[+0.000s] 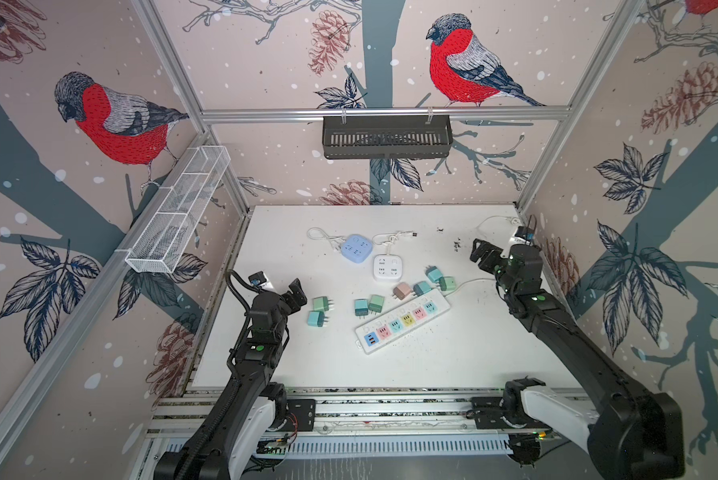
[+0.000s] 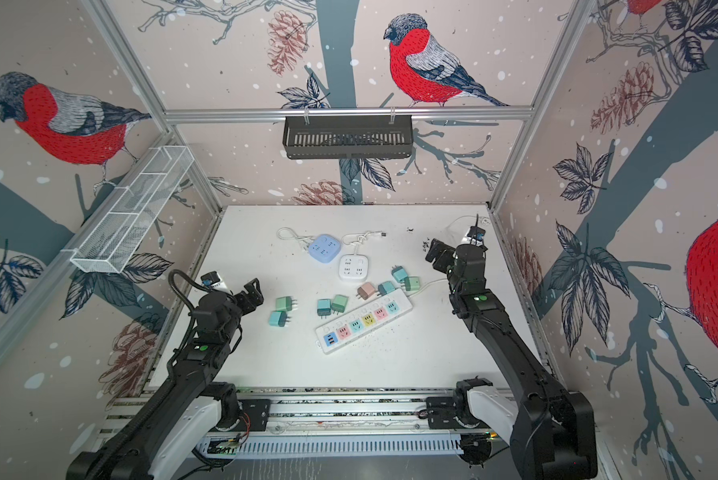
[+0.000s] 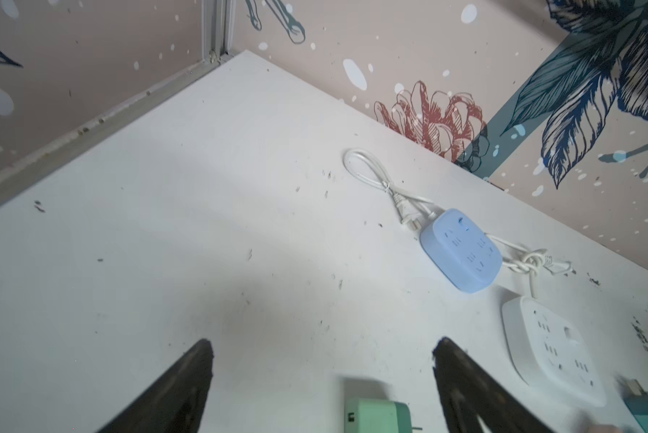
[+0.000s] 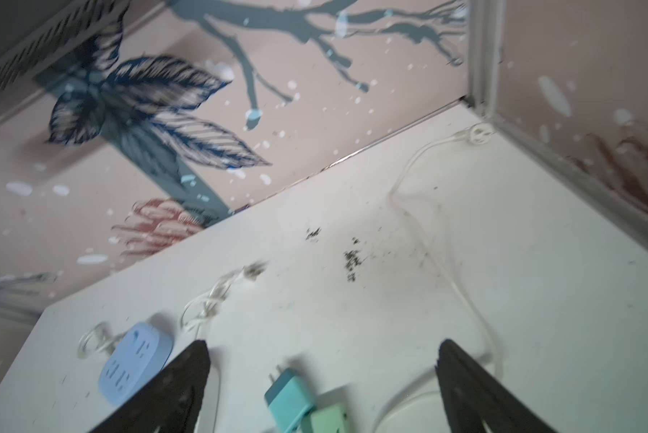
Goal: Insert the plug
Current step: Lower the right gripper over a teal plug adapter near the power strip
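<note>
Top views: eight plugs (image 1: 320, 303) (loose), three power strips (image 1: 403, 324)

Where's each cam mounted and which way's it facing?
Top views: high in front, looking down on the table; both arms, left hand, right hand show.
Left wrist: on left arm, faces far left corner; its fingers show.
Right wrist: on right arm, faces far right corner; its fingers show.
Shared: both wrist views catch the blue socket.

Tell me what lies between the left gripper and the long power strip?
In both top views, one pair of loose plugs lies near the left gripper, another pair near the power strip.
</note>
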